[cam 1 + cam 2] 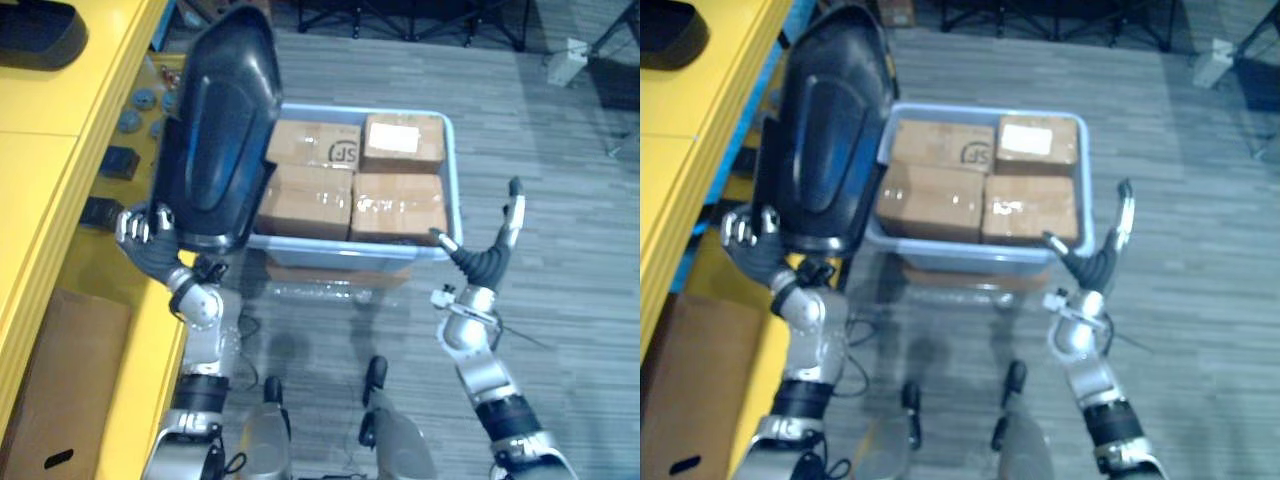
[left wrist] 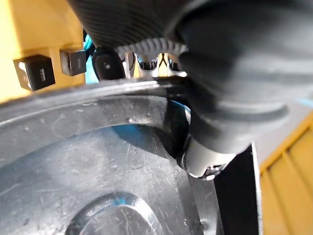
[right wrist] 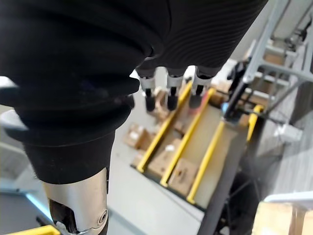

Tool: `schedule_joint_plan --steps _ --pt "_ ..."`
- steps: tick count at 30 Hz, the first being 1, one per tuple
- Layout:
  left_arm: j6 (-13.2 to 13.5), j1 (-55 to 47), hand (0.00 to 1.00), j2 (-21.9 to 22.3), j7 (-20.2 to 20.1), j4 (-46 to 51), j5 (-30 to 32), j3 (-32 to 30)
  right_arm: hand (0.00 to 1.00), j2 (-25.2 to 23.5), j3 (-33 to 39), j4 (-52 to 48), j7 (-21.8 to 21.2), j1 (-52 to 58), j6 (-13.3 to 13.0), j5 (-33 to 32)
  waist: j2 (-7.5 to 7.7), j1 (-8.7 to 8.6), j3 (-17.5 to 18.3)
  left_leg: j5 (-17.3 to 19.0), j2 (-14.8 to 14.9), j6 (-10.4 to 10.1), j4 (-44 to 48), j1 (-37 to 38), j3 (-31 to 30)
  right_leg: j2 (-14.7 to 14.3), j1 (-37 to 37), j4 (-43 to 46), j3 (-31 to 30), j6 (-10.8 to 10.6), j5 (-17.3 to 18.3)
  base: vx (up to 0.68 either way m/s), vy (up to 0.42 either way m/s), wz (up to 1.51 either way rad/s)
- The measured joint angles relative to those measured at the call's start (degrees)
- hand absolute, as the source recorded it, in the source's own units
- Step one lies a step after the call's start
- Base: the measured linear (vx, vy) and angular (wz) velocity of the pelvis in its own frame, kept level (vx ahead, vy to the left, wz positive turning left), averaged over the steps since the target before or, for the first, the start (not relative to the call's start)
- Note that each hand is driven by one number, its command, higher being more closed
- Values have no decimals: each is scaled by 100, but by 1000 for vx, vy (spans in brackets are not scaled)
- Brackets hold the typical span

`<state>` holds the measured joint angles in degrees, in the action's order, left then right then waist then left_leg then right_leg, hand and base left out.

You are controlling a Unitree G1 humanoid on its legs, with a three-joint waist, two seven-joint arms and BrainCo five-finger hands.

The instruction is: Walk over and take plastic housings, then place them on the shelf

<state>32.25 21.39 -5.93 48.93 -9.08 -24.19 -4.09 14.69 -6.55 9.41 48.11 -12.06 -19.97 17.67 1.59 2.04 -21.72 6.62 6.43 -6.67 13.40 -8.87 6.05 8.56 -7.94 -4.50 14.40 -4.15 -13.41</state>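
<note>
Left eye view: black plastic housing upright beside yellow shelf
Left hand: fingers curled round its lower edge
Right hand: fingers straight, empty

The place looks like a warehouse or factory stockroom. A long yellow shelf runs along the left side, with small parts on a lower level. A pale blue plastic bin holds four taped cardboard boxes above a grey plank floor. Elsewhere, yellow-beamed racks carry more cartons.
</note>
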Motion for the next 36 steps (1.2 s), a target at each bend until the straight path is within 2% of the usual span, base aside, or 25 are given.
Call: schedule_joint_plan --steps 2,4,6,9,10,11,16,17,21,24,27,29,31,35,36 --pt "59 -165 100 41 208 164 86 -84 0 -47 105 2 -62 124 -2 2 -4 -7 104 -3 -1 2 -7 9 -28 29 11 0 35 -9 7 38 48 9" --pt "66 -323 100 125 533 399 460 -273 0 -98 152 31 -63 289 -32 0 -20 -22 204 -5 -8 2 -59 94 -85 41 121 -1 143 -25 25 64 26 17" --pt "64 -665 100 226 882 911 866 -494 0 -224 149 61 -65 525 -209 0 -36 -4 382 -7 -28 6 -176 206 -148 53 250 -2 272 -63 107 47 12 20" --pt "59 -1047 100 308 1022 1610 1185 -754 0 -352 136 111 -70 745 -362 3 -80 50 507 -8 -59 9 -240 307 -297 59 436 -6 459 -88 203 53 -1 33" --pt "59 -1338 100 377 1073 2039 1217 -955 0 -450 63 164 -69 890 -401 7 -98 98 736 -18 -95 12 -319 293 -413 67 465 -9 596 -101 260 51 6 36" --pt "60 -1437 100 426 1076 2182 1239 -1051 0 -475 29 183 -67 938 -404 8 -114 128 800 -21 -98 13 -337 313 -457 67 508 -12 631 -107 276 75 11 39" --pt "49 -2285 100 673 1050 3001 1328 -1803 0 -683 -165 475 -146 942 -406 10 -205 495 1281 -43 -137 13 -497 499 -737 90 810 -17 997 -154 431 59 15 31" --pt "13 -2453 100 687 960 3151 1321 -2045 0 -691 -269 507 -241 930 -402 11 -210 614 1376 -50 -144 11 -499 494 -806 90 838 -18 1099 -147 437 37 15 31" --pt "-3 -2751 100 702 664 3297 1274 -2500 0 -823 -282 571 -358 864 -384 7 -180 754 1497 -87 -204 25 -514 496 -1070 128 1014 -63 1442 -164 474 -1 17 37" --pt "-25 -2996 100 726 349 3334 914 -2995 0 -842 -361 658 -533 701 -258 -7 -87 935 1626 -96 -254 36 -535 492 -1272 166 1152 -69 1726 -171 563 -19 16 32" --pt "-35 -3216 100 927 204 3372 641 -3500 0 -917 -438 733 -679 664 -125 -7 7 1098 1727 -125 -289 20 -577 472 -1494 162 1244 -70 1964 -181 681 -6 4 37" --pt "-30 -3382 100 1056 172 3386 434 -3720 0 -936 -441 736 -738 665 -33 -7 17 1176 1742 -136 -312 9 -591 472 -1642 163 1326 -69 2137 -176 743 17 1 40" --pt "-21 -3549 100 1111 161 3388 300 -3949 0 -935 -441 748 -815 667 63 -7 22 1329 1766 -139 -324 1 -593 467 -1776 157 1403 -68 2277 -197 799 28 9 42" --pt "8 -3798 100 1132 -71 3433 -77 -4145 0 -935 -435 747 -856 693 210 -13 26 1407 1906 -174 -416 22 -501 158 -1999 203 1558 -14 2820 -257 811 66 1 72" --pt "7 -3825 100 1132 -271 3480 -212 -4104 0 -911 -382 746 -858 749 291 -18 -10 1298 1904 -231 -440 105 -295 -69 -1761 240 1754 -12 3241 -281 824 30 45 169"
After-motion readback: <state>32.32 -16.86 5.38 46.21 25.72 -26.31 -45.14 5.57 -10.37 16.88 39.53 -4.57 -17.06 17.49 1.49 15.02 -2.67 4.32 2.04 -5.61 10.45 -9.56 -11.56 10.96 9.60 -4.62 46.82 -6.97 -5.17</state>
